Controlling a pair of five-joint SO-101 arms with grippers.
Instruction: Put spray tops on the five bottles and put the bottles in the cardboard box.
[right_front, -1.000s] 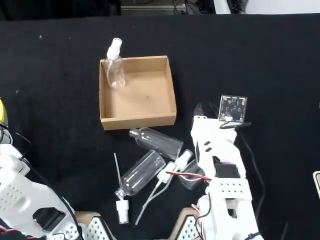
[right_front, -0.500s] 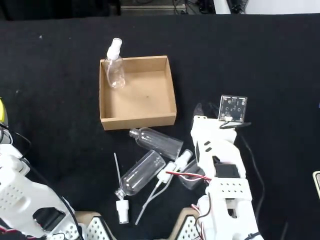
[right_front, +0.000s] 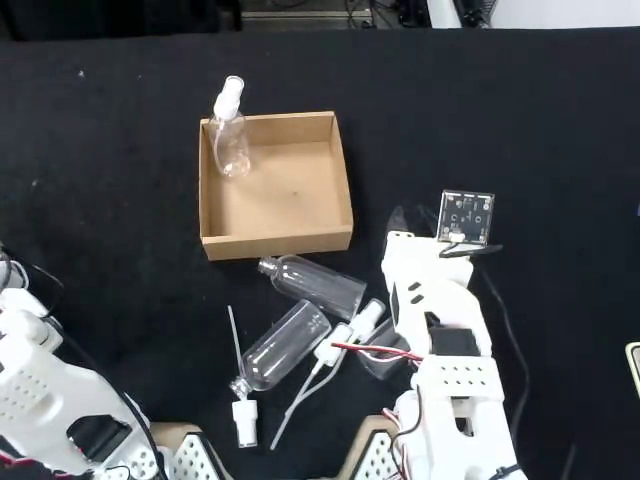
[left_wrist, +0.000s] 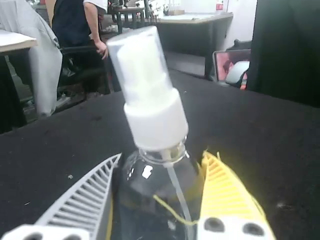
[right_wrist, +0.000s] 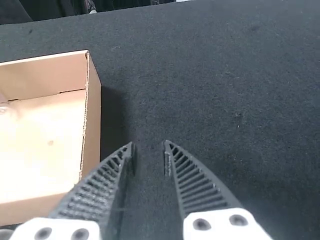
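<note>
My left gripper (left_wrist: 160, 165) is shut on a clear bottle (left_wrist: 155, 192) with a white spray top (left_wrist: 150, 95) on it, held upright above the table. The cardboard box (right_front: 340, 180) lies mid-table, and a capped bottle (right_front: 231, 135) leans in its far left corner. Two uncapped bottles (right_front: 315, 283) (right_front: 280, 345) lie in front of the box, and a third (right_front: 385, 358) is partly hidden under the right arm. Loose spray tops (right_front: 243, 420) (right_front: 352, 330) lie near them. My right gripper (right_wrist: 148, 145) is slightly open and empty, low over the table beside the box (right_wrist: 45, 125).
The left arm's body (right_front: 40, 395) stands at the table's near left corner, and the right arm (right_front: 440, 330) stretches up the middle right. Black cloth (right_front: 520, 130) covers the table. A red wire (right_front: 365, 350) crosses the bottles beside the right arm.
The left arm has shifted slightly; the yellow finger seen at the left edge of the high view is gone from it. The right arm has not moved.
</note>
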